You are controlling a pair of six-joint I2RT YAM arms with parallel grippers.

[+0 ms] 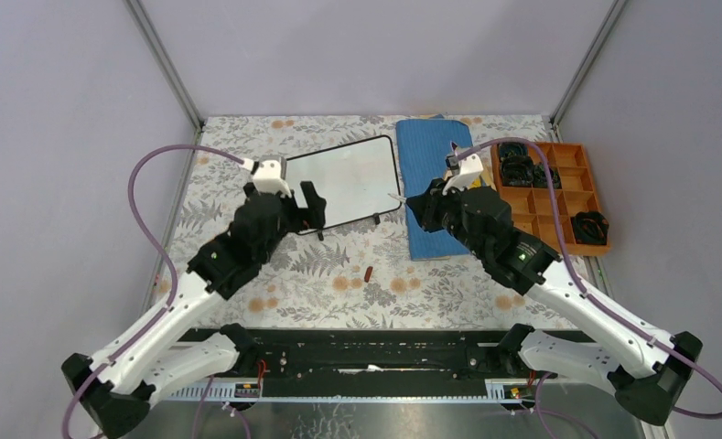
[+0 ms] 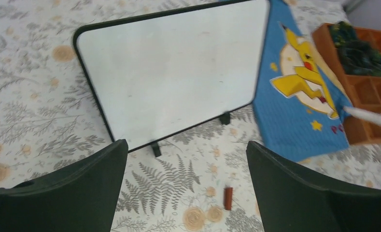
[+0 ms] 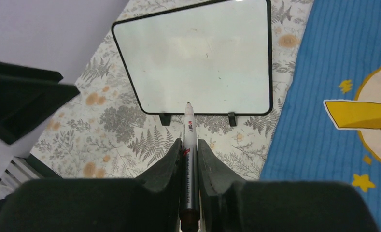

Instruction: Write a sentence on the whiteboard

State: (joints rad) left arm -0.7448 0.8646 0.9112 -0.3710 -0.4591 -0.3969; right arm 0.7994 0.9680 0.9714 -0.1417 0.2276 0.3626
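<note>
Fig.: whiteboard point(image 1: 348, 178) blank, sits centre-rear on table point(image 1: 430, 293), just left of blue cloth point(image 1: 435, 155). My R gripper point(image 3: 189, 145) clamps uncapped marker point(image 3: 188, 159), tip toward board's near edge. L gripper point(image 2: 186, 145) wide, empty. Likely cap point(image 1: 368, 273) lies off. Whole sentence left to write.

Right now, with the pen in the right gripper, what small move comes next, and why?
Probably ease the right gripper toward the whiteboard and lower the marker tip onto it. The whiteboard is blank, the marker is uncapped and clamped between the fingers with its tip off the surface, and the open left gripper holds nothing.
</note>
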